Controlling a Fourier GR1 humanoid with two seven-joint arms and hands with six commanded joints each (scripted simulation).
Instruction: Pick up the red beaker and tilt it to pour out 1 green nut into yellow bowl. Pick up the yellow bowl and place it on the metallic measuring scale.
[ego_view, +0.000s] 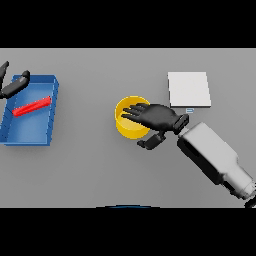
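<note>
The yellow bowl (129, 120) stands on the grey table near the middle. My right hand (156, 116) lies over its right half, fingers straight and spread across the opening, thumb (150, 142) sticking out below the rim; the hand is open. The metallic measuring scale (189, 89), a pale square plate, sits just right of and behind the bowl. A long red thing, the beaker (32, 106), lies slanted inside a blue tray (49, 90) at the left. My left hand (15, 85) shows at the tray's far left corner, fingers straight. No green nut is visible.
The blue tray's walls enclose the red beaker on every side. My right forearm (212, 155) runs from the lower right towards the bowl, passing close to the scale's front edge.
</note>
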